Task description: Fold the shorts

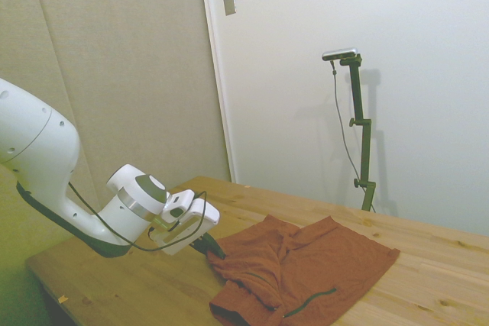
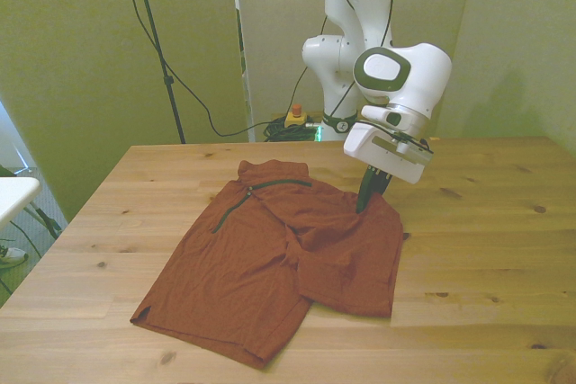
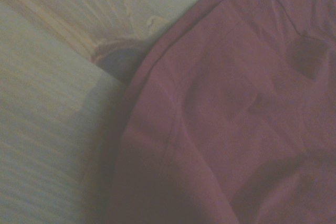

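Note:
The rust-orange shorts (image 2: pixel 270 258) lie rumpled on the wooden table (image 2: pixel 486 249), with part of the fabric doubled over toward the front view's right. A thin dark piping line (image 2: pixel 236 204) runs near the far end. My gripper (image 2: pixel 369 197) is down at the shorts' far right edge, its dark fingers close together and pinching the fabric there. In the side view the gripper (image 1: pixel 214 250) meets the left corner of the shorts (image 1: pixel 306 269), which rises slightly to it. The wrist view shows the shorts' hem edge (image 3: pixel 157 77) close up, lying over the wood.
Bare wood surrounds the shorts on all sides. A stand with cables (image 2: pixel 157 51) rises behind the table's far left corner, and a white object (image 2: pixel 13 195) sits off the table at the front view's left edge.

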Controlling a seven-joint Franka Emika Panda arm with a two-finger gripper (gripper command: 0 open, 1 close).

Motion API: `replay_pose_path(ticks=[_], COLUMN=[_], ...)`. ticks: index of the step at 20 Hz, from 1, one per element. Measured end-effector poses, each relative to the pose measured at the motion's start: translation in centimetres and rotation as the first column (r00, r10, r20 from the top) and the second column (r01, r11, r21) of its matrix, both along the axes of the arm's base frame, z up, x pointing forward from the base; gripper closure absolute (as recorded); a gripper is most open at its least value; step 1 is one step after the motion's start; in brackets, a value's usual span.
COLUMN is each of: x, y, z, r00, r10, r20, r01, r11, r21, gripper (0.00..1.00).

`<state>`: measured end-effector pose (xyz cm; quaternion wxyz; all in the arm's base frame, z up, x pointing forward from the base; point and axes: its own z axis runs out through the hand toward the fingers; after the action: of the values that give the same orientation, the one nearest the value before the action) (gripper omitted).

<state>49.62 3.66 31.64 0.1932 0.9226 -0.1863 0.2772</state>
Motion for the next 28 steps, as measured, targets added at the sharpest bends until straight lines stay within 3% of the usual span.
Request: replay_pose_path(ticks=[5, 10, 18, 28], x=[0.9, 3.0, 4.5, 4.3], y=[-0.5, -3.3, -15.9, -24.5], z=[1.7, 5.6, 11.2, 13.0], r00=[0.999, 0.989, 0.944, 0.909], r10=[-0.021, -0.088, -0.273, -0.366], r20=[0.045, 0.122, 0.187, 0.2], r01=[0.019, 0.078, 0.237, 0.315], r11=[0.999, 0.993, 0.952, 0.917], r21=[0.046, 0.088, 0.192, 0.244], gripper=[1.0, 1.0, 1.0, 1.0])
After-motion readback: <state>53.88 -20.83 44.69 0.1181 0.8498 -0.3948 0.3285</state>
